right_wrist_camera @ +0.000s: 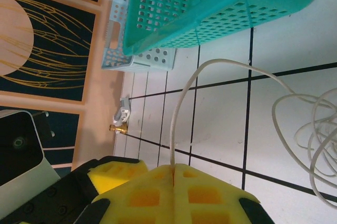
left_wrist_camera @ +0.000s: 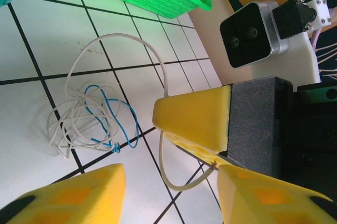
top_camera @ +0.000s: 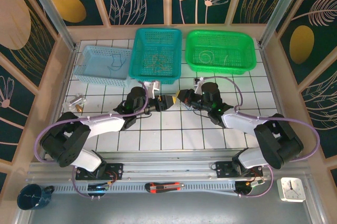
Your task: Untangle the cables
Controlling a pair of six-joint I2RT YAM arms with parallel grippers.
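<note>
On the white tiles lie the cables (left_wrist_camera: 79, 124), a loose tangle of thin white and blue (left_wrist_camera: 115, 148) wire. One white cable (right_wrist_camera: 175, 119) arcs out of the tangle (right_wrist_camera: 316, 129) into my right gripper (right_wrist_camera: 174, 168), which is shut on it close to its end. That short end curls out as a loop (left_wrist_camera: 181, 188) below the right gripper (left_wrist_camera: 179, 137). My left gripper (left_wrist_camera: 171, 197) faces it tip to tip, jaws apart on either side of the loop without touching it. From above, the left gripper (top_camera: 166, 103) and right gripper (top_camera: 179, 96) meet at mid-table.
Three baskets line the far edge: light blue (top_camera: 84, 68), teal (top_camera: 138, 58) and green (top_camera: 192, 58), each with some wire inside. A brass fitting (top_camera: 77, 103) lies at the left. Along the near rail sit a box cutter (top_camera: 163, 186), a mug (top_camera: 34, 196) and a clock (top_camera: 291, 188).
</note>
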